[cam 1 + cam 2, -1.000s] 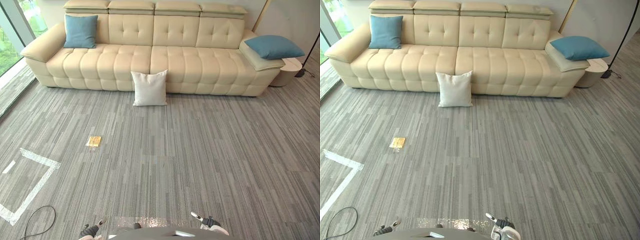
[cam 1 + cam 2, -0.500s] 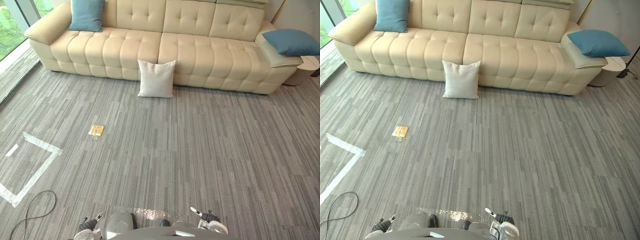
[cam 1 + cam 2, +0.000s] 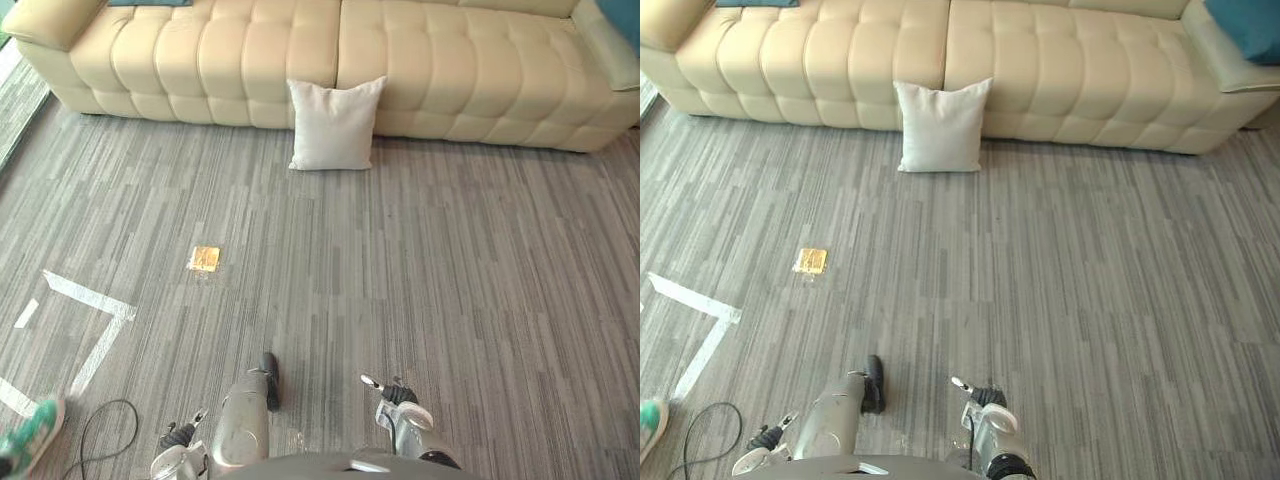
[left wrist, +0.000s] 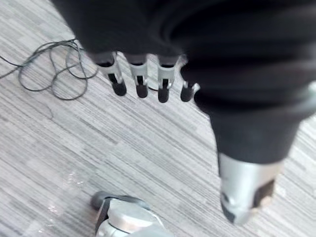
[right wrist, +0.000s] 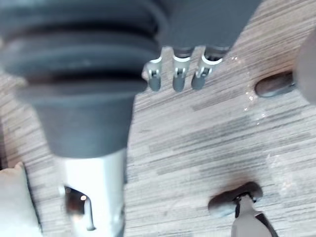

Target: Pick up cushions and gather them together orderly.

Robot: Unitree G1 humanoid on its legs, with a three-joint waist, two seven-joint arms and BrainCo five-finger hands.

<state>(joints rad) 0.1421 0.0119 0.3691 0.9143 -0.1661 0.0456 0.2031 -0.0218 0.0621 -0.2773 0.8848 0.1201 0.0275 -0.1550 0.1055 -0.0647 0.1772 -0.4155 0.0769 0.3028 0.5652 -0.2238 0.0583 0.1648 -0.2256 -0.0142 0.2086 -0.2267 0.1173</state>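
A white cushion (image 3: 335,123) stands on the grey carpet, leaning against the front of the cream sofa (image 3: 460,70). One blue cushion (image 3: 1246,24) lies on the sofa's right arm, and the edge of another blue cushion (image 3: 755,2) shows on its left seat. My left hand (image 4: 140,84) hangs low by my side, far from the cushions, fingers straight, holding nothing. At my other side my right hand (image 5: 177,78) hangs the same way, open and empty. Both also show at the near edge of the eye views, left hand (image 3: 180,437) and right hand (image 3: 385,390).
A small yellow flat thing (image 3: 204,259) lies on the carpet left of centre. White tape lines (image 3: 90,300) mark the floor at the left. A person's green shoe (image 3: 25,438) shows at the lower left. Wide carpet lies between me and the sofa.
The camera has moved toward the sofa and tipped down, so sofa and white cushion sit higher in view. A green shoe has come in at the lower left. The cushions have not moved.
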